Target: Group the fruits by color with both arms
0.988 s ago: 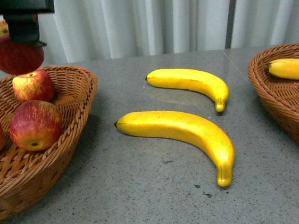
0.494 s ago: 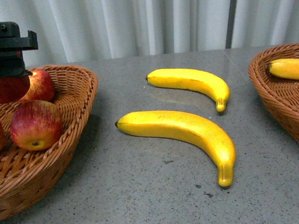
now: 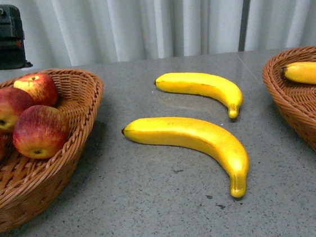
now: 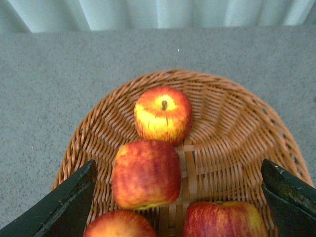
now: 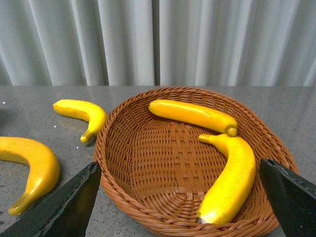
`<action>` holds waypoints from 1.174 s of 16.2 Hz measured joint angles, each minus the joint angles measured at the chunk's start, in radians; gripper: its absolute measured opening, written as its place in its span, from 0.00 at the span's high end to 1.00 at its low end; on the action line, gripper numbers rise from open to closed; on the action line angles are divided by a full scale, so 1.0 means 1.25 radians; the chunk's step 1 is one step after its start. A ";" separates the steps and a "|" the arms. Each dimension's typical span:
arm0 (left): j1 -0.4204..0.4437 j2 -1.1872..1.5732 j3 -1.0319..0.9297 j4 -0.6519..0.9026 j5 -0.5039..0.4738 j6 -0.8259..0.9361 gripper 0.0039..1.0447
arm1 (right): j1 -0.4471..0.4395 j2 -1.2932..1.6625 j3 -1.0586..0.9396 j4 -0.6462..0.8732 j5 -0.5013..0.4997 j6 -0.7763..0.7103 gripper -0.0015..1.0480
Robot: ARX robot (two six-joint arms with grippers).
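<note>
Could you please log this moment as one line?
left gripper: open, empty, over left basket holding four apples | right gripper: open, empty, facing right basket holding two bananas | table: two loose bananas unsorted

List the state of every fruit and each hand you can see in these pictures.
Apples: four, resting in the left basket.
Basket bananas: two, lying in the right basket.
Near banana: lying on the table, not yet sorted.
Far banana: lying on the table, not yet sorted.
Left hand: open, empty, above the left basket.
Right hand: open, empty, facing the right basket.
</note>
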 joint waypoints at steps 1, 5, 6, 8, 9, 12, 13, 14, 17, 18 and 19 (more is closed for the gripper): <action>-0.027 -0.080 -0.038 0.042 0.004 0.027 0.06 | 0.000 0.000 0.000 0.000 0.000 0.000 0.06; -0.101 -0.401 -0.192 -0.004 -0.036 0.110 0.06 | 0.000 0.000 0.000 0.000 0.000 0.000 0.06; -0.095 -0.455 -0.236 0.042 -0.039 0.102 0.09 | 0.000 0.000 0.000 0.000 0.000 0.000 0.06; -0.031 -0.594 -0.396 0.197 0.033 0.033 0.33 | 0.000 0.000 0.000 -0.001 0.000 0.000 0.06; -0.012 -0.622 -0.453 0.218 0.047 0.016 0.45 | 0.000 0.000 0.000 0.000 0.000 0.000 0.06; 0.026 -0.675 -0.559 0.233 0.096 0.002 0.80 | 0.000 0.000 0.000 -0.001 0.000 0.000 0.06; 0.038 -0.705 -0.581 0.242 0.106 0.001 0.92 | 0.000 0.000 0.000 0.000 0.000 0.000 0.06; 0.071 -0.731 -0.599 0.242 0.153 -0.001 0.99 | 0.000 0.000 0.000 0.000 0.000 0.000 0.06; 0.117 -0.793 -0.657 0.225 0.190 -0.002 0.99 | 0.000 0.000 0.000 0.000 0.000 0.000 0.06; 0.117 -0.811 -0.667 0.219 0.188 -0.002 0.99 | 0.000 0.000 0.000 0.000 0.000 0.000 0.06; 0.117 -0.833 -0.678 0.211 0.188 -0.002 0.99 | 0.000 0.000 0.000 0.000 0.000 0.000 0.06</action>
